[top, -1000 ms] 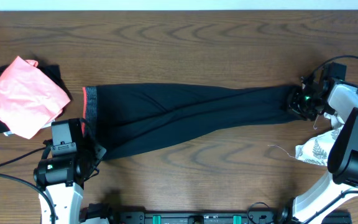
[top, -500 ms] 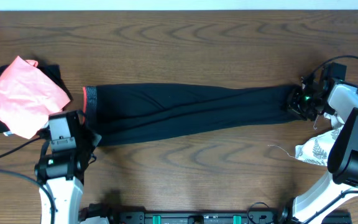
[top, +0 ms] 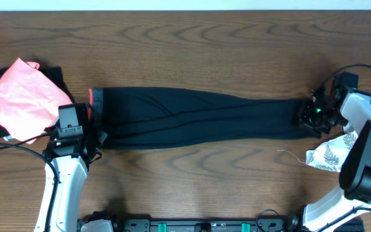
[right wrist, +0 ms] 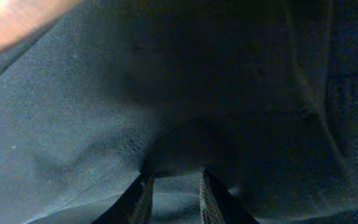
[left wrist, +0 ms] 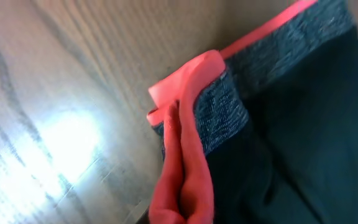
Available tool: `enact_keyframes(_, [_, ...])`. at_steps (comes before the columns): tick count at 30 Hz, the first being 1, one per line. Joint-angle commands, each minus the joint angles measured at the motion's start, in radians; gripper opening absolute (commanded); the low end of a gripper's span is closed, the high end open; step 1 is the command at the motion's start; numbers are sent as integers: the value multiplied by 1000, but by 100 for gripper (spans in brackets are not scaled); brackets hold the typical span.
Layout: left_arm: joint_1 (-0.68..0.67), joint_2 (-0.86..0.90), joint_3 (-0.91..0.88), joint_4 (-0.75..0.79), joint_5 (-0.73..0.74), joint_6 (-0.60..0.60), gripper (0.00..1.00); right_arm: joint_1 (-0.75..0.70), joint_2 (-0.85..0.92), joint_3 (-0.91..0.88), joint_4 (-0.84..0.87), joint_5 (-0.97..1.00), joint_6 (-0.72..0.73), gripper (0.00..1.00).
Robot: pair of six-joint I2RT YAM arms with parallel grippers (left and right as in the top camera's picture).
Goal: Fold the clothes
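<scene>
The black leggings (top: 198, 119) are lying stretched in a long band across the middle of the wooden surface (top: 205, 45), the waist end pointing toward the left arm and the ankle end toward the right arm. The left claw (top: 92, 134) is sitting at the near corner of the waist end, fully clenched. Its wrist view is showing no fingers, only the grey waistband (left wrist: 229, 106), whose coral-red edge (left wrist: 188, 74) is gathering into a raised fold that is running off the bottom of the view, toward the claw, which is therefore grasping the leggings there. The right claw (top: 308, 116) is part open at the ankle end, not yet gripping it. In its wrist view the two fingers (right wrist: 143, 193) are standing only slightly apart, and black fabric is bulging up from between the tips. A coral-pink cloth (top: 21, 96) is resting on a dark garment (top: 57, 77) at the left edge of the surface, near the waist end. A white leaf-print cloth (top: 327, 154) is lying beside the right arm, apart from the leggings.
</scene>
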Motion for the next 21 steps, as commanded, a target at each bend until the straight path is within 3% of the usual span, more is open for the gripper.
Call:
enact_keyframes(1, [5, 3, 5, 18, -23, -2, 6, 3, -43, -21, -1, 133, -14, 26])
enact_keyframes(6, [5, 3, 5, 21, -23, -2, 6, 3, -79, -21, 9, 238, -42, 25])
enact_keyframes(21, [5, 3, 5, 36, -21, -2, 6, 16, -233, -20, 55, 238, -85, 29])
